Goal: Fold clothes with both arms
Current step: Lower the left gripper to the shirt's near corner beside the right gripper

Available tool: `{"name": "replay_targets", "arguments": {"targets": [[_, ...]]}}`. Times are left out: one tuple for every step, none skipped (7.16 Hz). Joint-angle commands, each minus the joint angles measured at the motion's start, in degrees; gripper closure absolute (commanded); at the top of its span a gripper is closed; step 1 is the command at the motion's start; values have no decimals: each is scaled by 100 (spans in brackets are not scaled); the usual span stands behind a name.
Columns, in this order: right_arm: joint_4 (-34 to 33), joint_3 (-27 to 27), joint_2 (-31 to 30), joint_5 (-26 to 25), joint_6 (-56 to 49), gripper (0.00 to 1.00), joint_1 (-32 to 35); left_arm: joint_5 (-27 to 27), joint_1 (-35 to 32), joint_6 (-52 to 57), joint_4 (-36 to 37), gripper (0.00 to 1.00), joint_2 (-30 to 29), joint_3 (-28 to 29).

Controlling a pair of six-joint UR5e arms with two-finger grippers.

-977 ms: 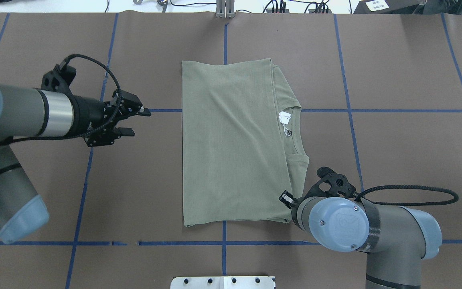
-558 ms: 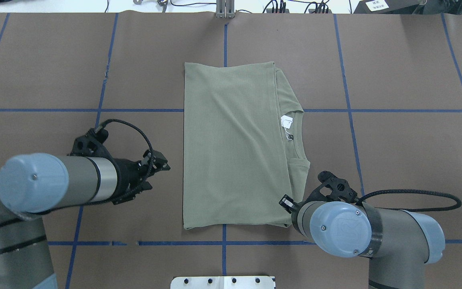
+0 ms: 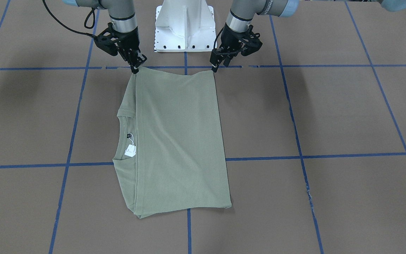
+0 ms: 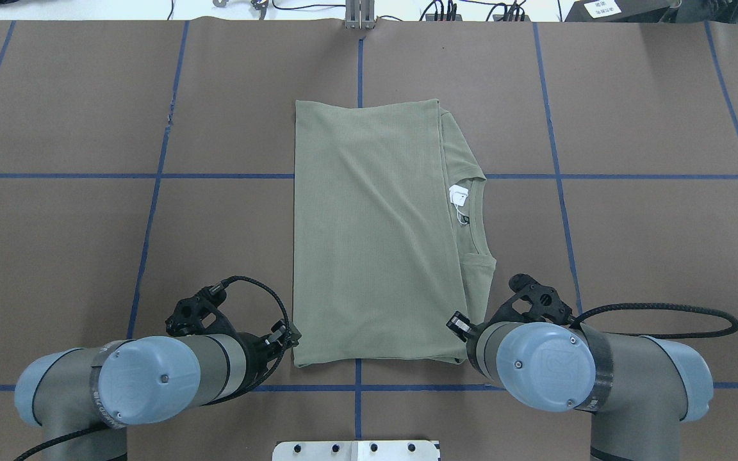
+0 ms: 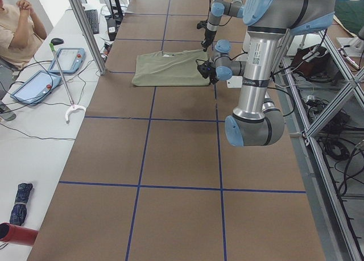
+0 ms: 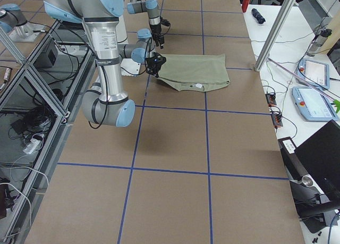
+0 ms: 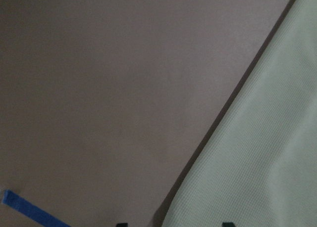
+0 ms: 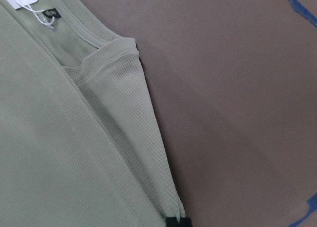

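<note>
The shirt (image 4: pixel 369 230) lies on the desk (image 4: pixel 631 224), straight out from the white pedestal (image 3: pixel 184 24), with its pedestal-side end held up a little. It is already folded into a long panel. One short edge is toward the pedestal and the other is far from it. The collar and white hang tag (image 4: pixel 457 195) peek out along the long side on my right.

I judge the step in hand to be taking hold of the pedestal-side edge at both corners, ready for the cross fold.

My right hand (image 3: pixel 135 66) sits on the pedestal-side corner on the collar side. Its fingers are drawn together to a point on the cloth, so I take it to be pinching that corner.

My left hand (image 3: pixel 214 67) is at the other pedestal-side corner. Its fingertips (image 7: pixel 121 224) are spread, with the shirt's edge running between them and nothing clamped yet. I cannot tell whether the lower finger is under the fabric or only beside it.

Next, as I judge it, my left hand has to close on all the layers at its corner. Then both hands should lift together and carry the edge away from the pedestal to the far short edge. They need to stay level and evenly spaced, so the panel neither sags nor skews. The knit looks soft, so a shallow pinch may slip.
</note>
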Motion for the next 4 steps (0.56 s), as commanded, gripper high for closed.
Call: {"name": "replay_targets", "arguments": {"targets": [[6,1,0,0,0,100,-3,-2,46,5,-1,32,-136,152],[6,1,0,0,0,100,-3,-2,46,13,-1,33,-302,301],[6,1,0,0,0,100,-12,7,46,22,-1,34,-321,354],[6,1,0,0,0,100,-12,7,46,40,-18,35,-330,433]]}}
